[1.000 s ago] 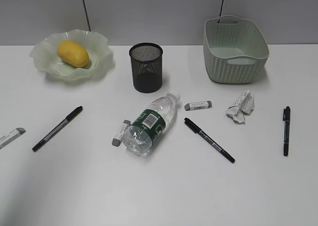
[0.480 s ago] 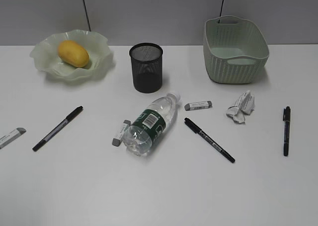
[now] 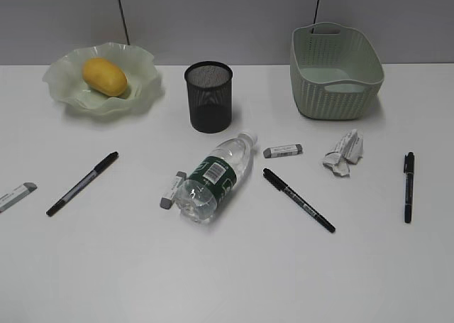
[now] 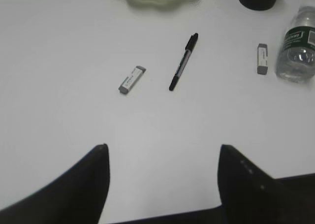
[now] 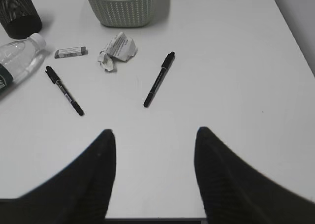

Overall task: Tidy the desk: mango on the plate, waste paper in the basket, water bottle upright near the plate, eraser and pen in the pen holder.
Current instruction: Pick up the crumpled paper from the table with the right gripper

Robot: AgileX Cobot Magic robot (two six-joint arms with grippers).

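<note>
The mango (image 3: 104,77) lies in the plate (image 3: 145,92) at the back left. The water bottle (image 3: 215,177) lies on its side mid-desk, in front of the pen holder (image 3: 208,96). The waste paper (image 3: 344,152) sits in front of the basket (image 3: 335,71). Three pens (image 3: 82,183) (image 3: 299,199) (image 3: 408,186) and three erasers (image 3: 15,195) (image 3: 171,189) (image 3: 283,150) lie loose. My left gripper (image 4: 163,147) is open and empty, short of an eraser (image 4: 132,80) and pen (image 4: 183,62). My right gripper (image 5: 155,130) is open and empty, short of a pen (image 5: 159,79) and the paper (image 5: 116,50).
Neither gripper shows in the exterior view. A grey wall runs behind the desk (image 3: 227,266). The desk's right edge (image 5: 295,32) shows in the right wrist view, and the front edge lies just under both grippers.
</note>
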